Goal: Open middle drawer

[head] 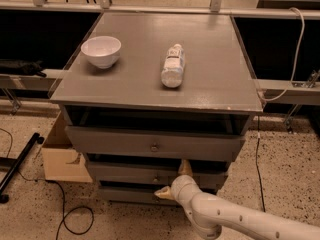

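The grey cabinet (165, 79) has three drawers stacked in its front. The middle drawer (125, 173) has a low front with a small round knob (156, 178), and it sits slightly out from the cabinet. My gripper (174, 180) is on the end of the white arm (235, 219) coming from the lower right. It is right at the middle drawer's front, just right of the knob. It is open: one cream finger (186, 167) points up and the other (162, 193) points left below the knob. Nothing is held.
The top drawer (150, 143) is pulled out a little and overhangs the middle one. The bottom drawer (125, 194) is below. A white bowl (101, 51) and a lying plastic bottle (173, 66) rest on the cabinet top. A cardboard box (62, 156) and black cables (70, 216) lie on the floor to the left.
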`<state>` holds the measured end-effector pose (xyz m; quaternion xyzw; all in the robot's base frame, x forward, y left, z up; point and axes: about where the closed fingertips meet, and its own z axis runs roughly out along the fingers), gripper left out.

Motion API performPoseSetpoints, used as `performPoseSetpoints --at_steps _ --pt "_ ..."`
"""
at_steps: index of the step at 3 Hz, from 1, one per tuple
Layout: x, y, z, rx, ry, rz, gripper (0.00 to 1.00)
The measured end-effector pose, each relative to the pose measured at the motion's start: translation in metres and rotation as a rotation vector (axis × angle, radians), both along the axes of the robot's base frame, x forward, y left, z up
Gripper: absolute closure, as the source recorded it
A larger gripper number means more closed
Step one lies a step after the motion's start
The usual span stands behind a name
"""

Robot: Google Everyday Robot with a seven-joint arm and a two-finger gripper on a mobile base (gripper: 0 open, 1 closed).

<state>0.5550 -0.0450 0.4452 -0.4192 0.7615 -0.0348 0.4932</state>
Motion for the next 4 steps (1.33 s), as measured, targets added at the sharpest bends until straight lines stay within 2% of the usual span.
performPoseSetpoints --at_steps 1,2,3,4 --pt "0.0119 0.0026 -0.0009 -0.054 -0.042 0.002 0.00" --pt "0.0121 0.0026 -0.0008 -0.055 -0.042 0.002 0.00" --pt "0.0121 0.0026 -0.0008 -0.055 -0.042 0.002 0.19" --pt "0.0121 0.0026 -0.0008 -0.055 -0.042 0.002 0.42"
